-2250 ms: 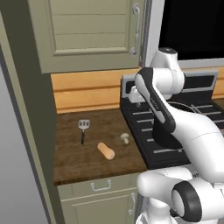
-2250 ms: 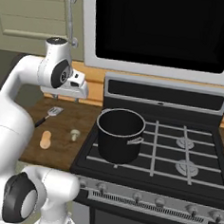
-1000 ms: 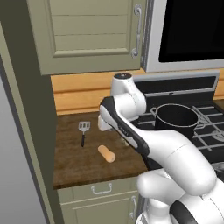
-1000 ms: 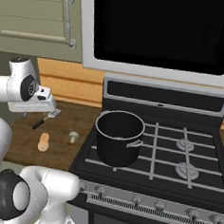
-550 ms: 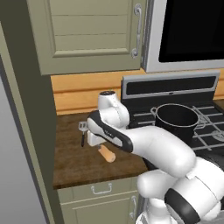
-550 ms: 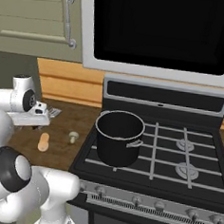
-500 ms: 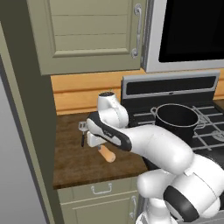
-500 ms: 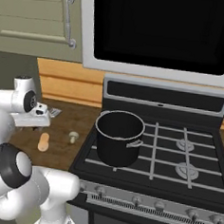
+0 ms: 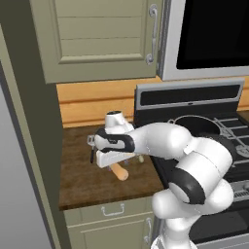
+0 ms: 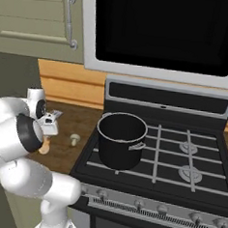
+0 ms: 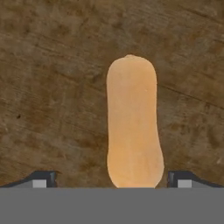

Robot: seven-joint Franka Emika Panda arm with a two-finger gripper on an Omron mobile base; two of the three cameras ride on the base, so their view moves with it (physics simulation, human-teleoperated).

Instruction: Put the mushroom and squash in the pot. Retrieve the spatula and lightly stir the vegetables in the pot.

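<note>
**Fingers spread above the squash on the worktop**

The stove [image 10: 180,155] occupies the right part of the scene in the right base view, with a black oven-like panel above it and a cabinet door [image 9: 97,39] to the upper left in the left base view.

The wooden worktop [image 9: 78,170] lies to the left of the stove and carries the loose task items.

The robot arm [image 9: 180,155] bends low over the worktop, with its hand positioned over the middle of the surface.

The pot [image 10: 121,138] stands upright on the front left burner of the stove, well apart from the hand. Its inside cannot be read clearly from these views.

The squash [image 11: 132,122] lies flat on the worktop, directly below the hand. In the hand view it runs lengthwise up the centre of the frame, between the two finger tips. In the left base view its orange end [image 9: 119,172] projects from under the hand.

The fingers [image 11: 41,180] stand spread wide, one on each side of the squash, with a gap visible between each tip and the squash. Nothing is gripped.

The spatula [image 9: 91,146] lies on the worktop just behind the hand, partly hidden by it; its dark handle shows at the left.

The mushroom [image 10: 75,139] rests on the worktop near the left edge of the stove, between the hand and the pot.
</note>
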